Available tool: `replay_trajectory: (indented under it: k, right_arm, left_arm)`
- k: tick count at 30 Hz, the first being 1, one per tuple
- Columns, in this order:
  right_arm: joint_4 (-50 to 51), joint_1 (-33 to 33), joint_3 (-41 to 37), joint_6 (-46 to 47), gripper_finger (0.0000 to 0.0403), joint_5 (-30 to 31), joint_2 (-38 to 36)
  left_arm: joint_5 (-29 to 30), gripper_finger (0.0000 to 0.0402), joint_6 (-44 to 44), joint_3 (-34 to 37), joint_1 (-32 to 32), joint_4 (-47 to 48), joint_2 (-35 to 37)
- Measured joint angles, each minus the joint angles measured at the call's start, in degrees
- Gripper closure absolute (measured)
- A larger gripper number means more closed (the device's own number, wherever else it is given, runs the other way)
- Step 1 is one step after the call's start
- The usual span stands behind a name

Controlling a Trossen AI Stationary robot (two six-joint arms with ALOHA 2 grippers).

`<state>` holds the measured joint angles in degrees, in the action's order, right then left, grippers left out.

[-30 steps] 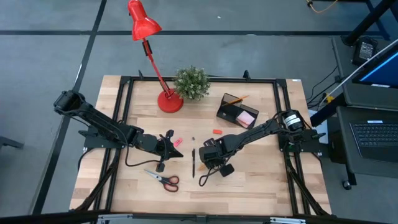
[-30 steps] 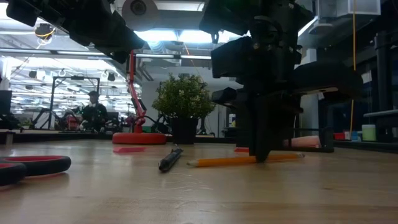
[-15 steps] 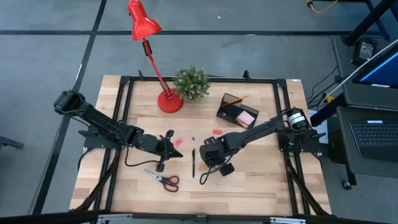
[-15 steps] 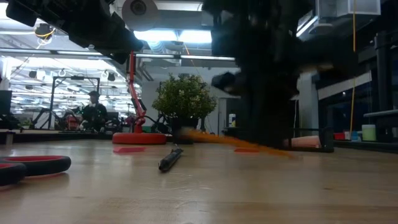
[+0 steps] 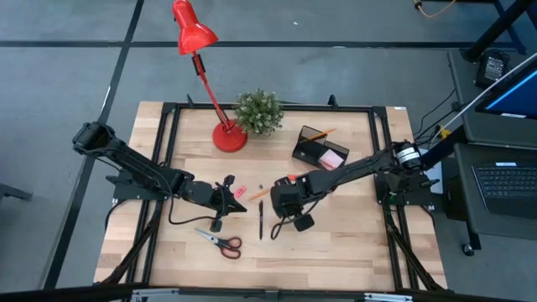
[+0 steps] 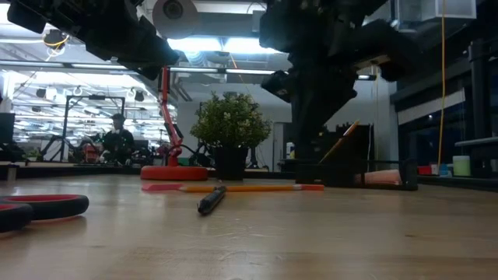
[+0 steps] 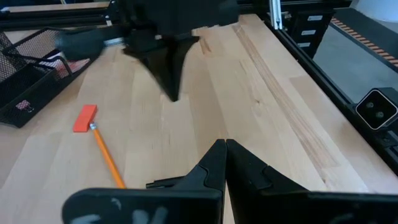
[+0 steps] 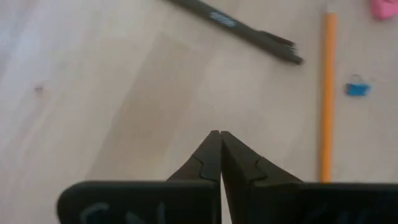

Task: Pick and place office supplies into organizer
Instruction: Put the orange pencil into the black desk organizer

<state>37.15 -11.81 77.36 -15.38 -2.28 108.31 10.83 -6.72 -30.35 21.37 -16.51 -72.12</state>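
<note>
**Tools.** Clock directions read on the overhead view, 12 at the lamp end of the table.
- Your right gripper [image 8: 219,135]: over the table's middle, fingers pressed together, nothing between them.
- Your left gripper [image 7: 224,144]: at 9 o'clock from the right one, near, fingers also pressed together and empty.

**Loose on the wooden table [image 5: 352,243], outward from the right gripper.**
- Long orange pencil [image 5: 259,193]: one, flat, just beside at 9 to 10 o'clock.
- Small flat red eraser [image 5: 292,178]: one, at 12 o'clock, near.
- Thin black pen [image 5: 261,220]: one, at 8 o'clock.
- Tiny blue clip-like piece [image 8: 356,87]: one, beside the pencil; too small to identify.
- Small pink eraser [image 5: 239,191]: one, at 9 o'clock, by the left gripper.
- Red-and-black-handled scissors [image 5: 222,242]: one pair, farther out at 8 o'clock.

**Stowed.**
- Black rectangular mesh organizer [image 5: 305,152]: one, at 1 o'clock. It holds one pink sticky-note pad [image 5: 331,158] and one second orange pencil [image 5: 318,132], leaning.

**Not for filing.**
- Red desk lamp [image 5: 228,138] and small green potted plant [image 5: 258,111]: one each, at 11 to 12 o'clock.

**Progress.** By my reckoning you are early. Two items are in, and five supplies plus the blue piece remain out. The loose pencil looks the likeliest next pick.
</note>
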Motion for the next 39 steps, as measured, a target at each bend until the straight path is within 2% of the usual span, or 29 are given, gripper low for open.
replay_trajectory:
  k: [3, 11, 22, 27, 34, 39]
  right_arm:
    - [-0.72, 1.25, 0.0, -0.46, 0.0392, 0.28, 0.0]
    - [-8.9, 4.08, 0.17, -8.56, 0.038, 0.22, 0.82]
    - [-11.09, 8.08, 0.15, -8.74, 0.0284, 0.15, 5.64]
    - [-11.95, 10.0, 0.13, -6.98, 0.0254, 0.08, 5.8]
    - [-12.51, 11.79, 0.2, -6.58, 0.024, -3.6, 7.6]
    - [-11.85, 11.64, 2.36, -7.37, 0.024, -3.87, 10.62]
  left_arm:
    - [0.0, 0.0398, -0.01, 0.0, 0.01, 0.04, 0.0]
    - [-0.02, 0.0398, -0.01, 0.0, 0.02, 0.07, 0.0]
    - [-0.02, 0.0398, 0.0, 0.0, 0.02, 1.44, 0.0]
    - [-0.02, 0.0398, 0.0, 0.0, 0.02, 1.58, 0.0]
    - [-0.02, 0.0398, 0.0, 0.0, 0.02, 1.75, 0.0]
    - [-0.02, 0.0398, 0.27, 0.0, 0.02, 1.78, 0.0]
